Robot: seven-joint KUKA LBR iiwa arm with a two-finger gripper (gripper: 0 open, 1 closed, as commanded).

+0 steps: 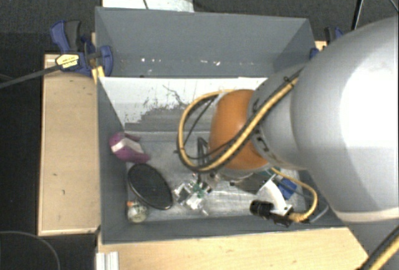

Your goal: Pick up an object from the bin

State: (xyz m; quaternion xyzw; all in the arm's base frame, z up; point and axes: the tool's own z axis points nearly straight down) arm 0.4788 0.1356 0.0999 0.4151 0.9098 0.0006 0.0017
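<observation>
Well, from the camera view above, the big grey arm comes in from the right and covers much of the right half of the grey bin. Its wrist wears an orange cover, and yellow-and-black cables loop out to the left of it. Below that cover the gripper hangs low, near the bin floor and about the middle of the front half. Whether it is open or closed I cannot tell, since the cover and cables hide most of it.

Just under it, toward the front wall, lies a small crumpled shiny thing with a fleck of green on it. I cannot tell whether the gripper touches it.

Left of that, just beside it, a black oval disc lies flat on the floor. A purple thing sits behind the disc against the left wall, and a small round thing lies in the front-left corner.

On the right, under the arm, a white and blue thing lies near the front, with a black piece just before it.
</observation>
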